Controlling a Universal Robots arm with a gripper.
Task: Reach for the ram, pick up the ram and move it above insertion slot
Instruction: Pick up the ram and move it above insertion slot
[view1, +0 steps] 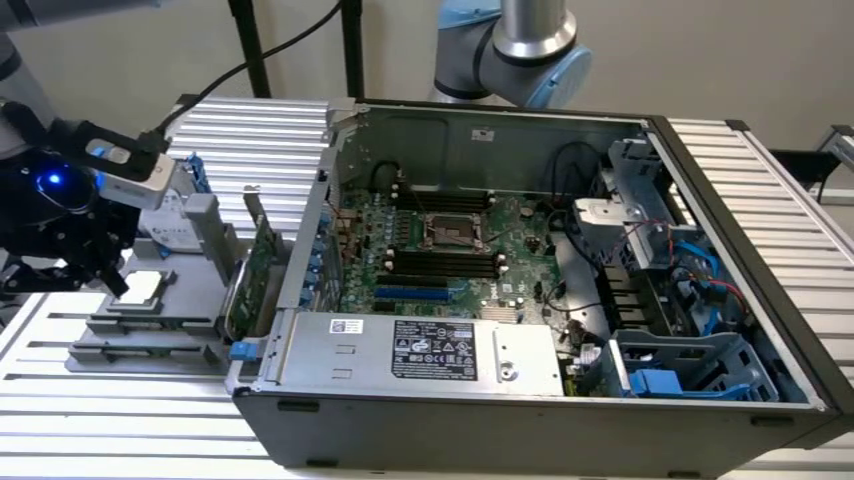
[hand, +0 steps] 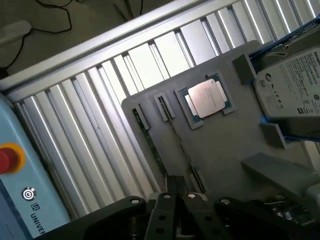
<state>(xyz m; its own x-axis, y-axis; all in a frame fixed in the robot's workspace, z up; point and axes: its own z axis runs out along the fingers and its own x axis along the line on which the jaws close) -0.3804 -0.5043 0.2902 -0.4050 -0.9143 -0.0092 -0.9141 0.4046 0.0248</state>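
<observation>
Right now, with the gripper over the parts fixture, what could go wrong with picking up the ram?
1. The ram stands edge-on in the grey fixture beside what looks like a second thin board; the gripper might catch the wrong one.
2. The processor lies close by and could get knocked.
3. The expansion card and case wall stand between fixture and motherboard; a low carry might clip them.

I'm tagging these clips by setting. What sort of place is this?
Probably a robotics lab bench for PC assembly: an open computer case and a parts tray holding a CPU, on a slatted metal table.
</observation>
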